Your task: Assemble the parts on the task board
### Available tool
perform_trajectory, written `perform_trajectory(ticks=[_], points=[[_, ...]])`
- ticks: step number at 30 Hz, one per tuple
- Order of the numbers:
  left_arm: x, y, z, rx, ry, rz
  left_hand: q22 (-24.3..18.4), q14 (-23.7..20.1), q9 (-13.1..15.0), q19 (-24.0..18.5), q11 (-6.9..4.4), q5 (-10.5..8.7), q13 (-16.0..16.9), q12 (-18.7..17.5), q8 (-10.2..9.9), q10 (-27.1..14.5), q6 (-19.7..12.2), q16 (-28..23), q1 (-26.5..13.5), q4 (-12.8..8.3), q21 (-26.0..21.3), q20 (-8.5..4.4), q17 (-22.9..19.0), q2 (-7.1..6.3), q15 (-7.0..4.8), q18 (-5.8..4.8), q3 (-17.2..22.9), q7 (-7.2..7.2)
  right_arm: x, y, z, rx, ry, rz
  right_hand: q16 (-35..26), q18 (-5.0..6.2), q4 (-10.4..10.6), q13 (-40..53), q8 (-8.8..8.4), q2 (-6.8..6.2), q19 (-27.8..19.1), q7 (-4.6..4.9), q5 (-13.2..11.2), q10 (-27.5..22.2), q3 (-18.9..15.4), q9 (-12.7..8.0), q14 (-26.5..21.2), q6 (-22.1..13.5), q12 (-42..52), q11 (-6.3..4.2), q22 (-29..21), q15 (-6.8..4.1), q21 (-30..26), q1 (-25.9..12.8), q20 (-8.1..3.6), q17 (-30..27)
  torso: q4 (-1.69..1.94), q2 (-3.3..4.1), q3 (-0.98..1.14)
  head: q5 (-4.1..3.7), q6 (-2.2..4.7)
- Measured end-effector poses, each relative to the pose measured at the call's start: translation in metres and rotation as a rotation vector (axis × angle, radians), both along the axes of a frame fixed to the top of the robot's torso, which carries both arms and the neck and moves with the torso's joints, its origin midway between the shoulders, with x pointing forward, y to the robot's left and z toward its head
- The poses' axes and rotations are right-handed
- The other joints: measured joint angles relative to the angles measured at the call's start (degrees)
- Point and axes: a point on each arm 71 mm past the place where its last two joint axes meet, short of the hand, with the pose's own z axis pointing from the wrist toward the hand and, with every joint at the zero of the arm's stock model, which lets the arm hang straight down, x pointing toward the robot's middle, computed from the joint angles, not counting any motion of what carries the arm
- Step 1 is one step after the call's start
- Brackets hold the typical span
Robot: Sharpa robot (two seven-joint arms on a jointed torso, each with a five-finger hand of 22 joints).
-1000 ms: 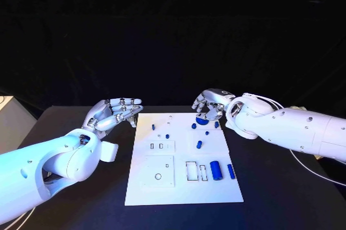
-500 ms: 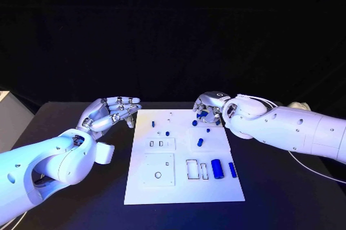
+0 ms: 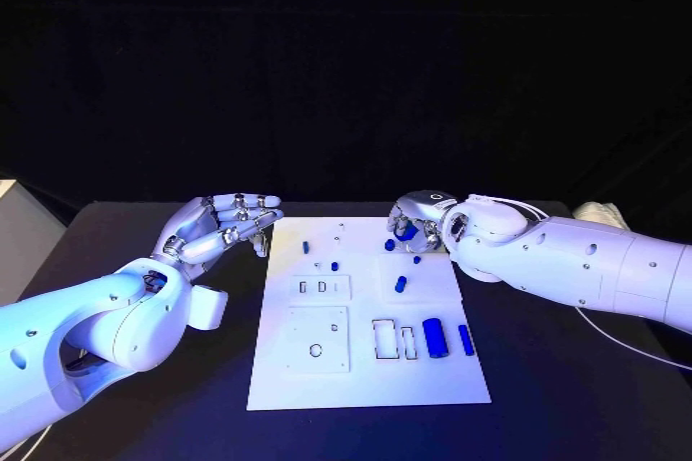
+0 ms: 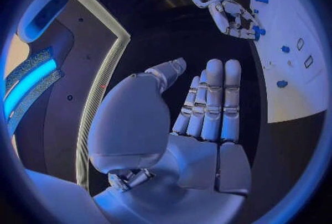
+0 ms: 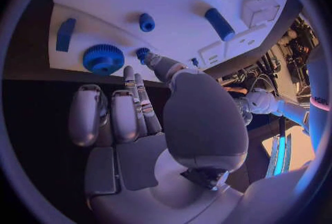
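Right hand [image 3: 420, 224] fingers [image 5: 154, 61] still open at the blue gears [image 5: 141, 53] (board's far corner).

Desk [image 3: 144, 401]: black, matte. Directly on it: 1 white task board [image 3: 368, 381], flat, at the middle, long side running away from the robot. Bare desk surface showing to the board's left, right and near side.

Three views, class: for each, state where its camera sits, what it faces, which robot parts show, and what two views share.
Head view: on the head, looking down at the board; both arms, left hand, right hand.
Left wrist view: behind the left hand, facing the board's edge and the right hand.
Right wrist view: behind the right hand, facing the gear.
Shared: the board.
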Motion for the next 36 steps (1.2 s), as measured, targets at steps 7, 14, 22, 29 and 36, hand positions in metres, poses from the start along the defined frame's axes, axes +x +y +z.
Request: perform_trajectory(ticks=[7,14,22,29,36], points=[[0.0004,0.0003,0.0003,0.001,0.002,-0.001,0.08,0.00,0.00,0.00,0.00,0.00,0.00,0.00,0.00,0.00,0.00,0.00,0.00,0.00,0.28,0.00,0.03,0.00,0.00,0.00,0.00,0.00,0.0000,0.0013,-0.0035,-0.005,0.008,-0.002,0.26,0.00,0.18,0.14,0.00,0.00,-0.01,0.00,0.00,0.00,-0.18,0.11,0.00,0.00,0.00,0.00,0.05,0.00,0.00,0.00,-0.01,0.00,0.14,0.26,-0.04,-0.23,-0.01],[0.0006,0.0004,0.0007,0.002,0.003,-0.003,0.08,-0.01,-0.01,0.00,0.00,0.00,-0.01,0.00,0.00,0.01,0.00,0.22,0.00,0.00,0.28,0.00,0.03,0.00,0.01,0.00,0.00,0.00,0.0000,0.0044,-0.0038,-0.003,0.006,0.003,0.70,0.01,0.19,0.38,0.31,0.33,-0.01,-0.25,0.01,0.23,-0.16,0.37,0.00,0.28,0.00,-0.22,0.56,0.00,0.31,0.29,-0.01,0.26,0.23,0.46,-0.07,-0.19,-0.05],[0.0014,0.0015,0.0005,0.006,0.008,-0.001,0.13,-0.01,0.05,0.00,0.21,0.00,-0.01,0.00,0.00,-0.20,0.00,0.22,0.00,0.00,0.51,0.00,0.09,0.00,0.01,0.00,0.00,0.00,-0.0003,0.0068,-0.0039,0.006,0.001,0.008,1.32,-0.90,1.14,0.88,1.60,1.24,0.81,-0.51,0.45,2.25,0.81,1.34,0.00,1.98,0.31,-0.79,2.51,0.00,1.69,0.45,-0.23,0.70,0.25,0.64,-0.09,-0.15,-0.12],[0.0021,0.0027,-0.0001,0.011,0.017,0.003,0.13,-0.01,0.04,0.00,0.00,0.00,-0.01,0.00,0.00,-0.41,0.00,0.48,0.01,0.00,0.51,0.00,0.08,0.00,0.01,0.00,0.00,0.00,-0.0004,0.0072,-0.0037,0.009,-0.003,0.007,1.89,-0.90,1.27,1.50,3.33,2.33,1.42,-1.42,0.45,5.01,1.97,2.79,0.31,4.13,0.68,-1.41,4.13,-0.52,2.91,1.55,-0.85,0.95,0.34,0.77,-0.13,-0.23,-0.07],[0.0012,0.0010,-0.0004,0.013,0.027,-0.004,0.12,-0.01,0.04,0.00,0.00,0.00,-0.01,0.00,0.00,-0.41,0.00,0.47,0.01,0.00,0.51,0.00,0.08,0.00,0.01,-0.01,0.00,0.00,0.0004,0.0081,-0.0030,0.006,-0.006,0.003,2.20,-0.89,0.76,1.97,4.22,2.75,1.73,-2.03,0.41,6.27,2.54,3.92,0.40,4.75,0.64,-2.14,5.03,-0.85,3.33,1.97,-1.15,0.95,0.34,0.92,-0.16,-0.31,-0.07]])
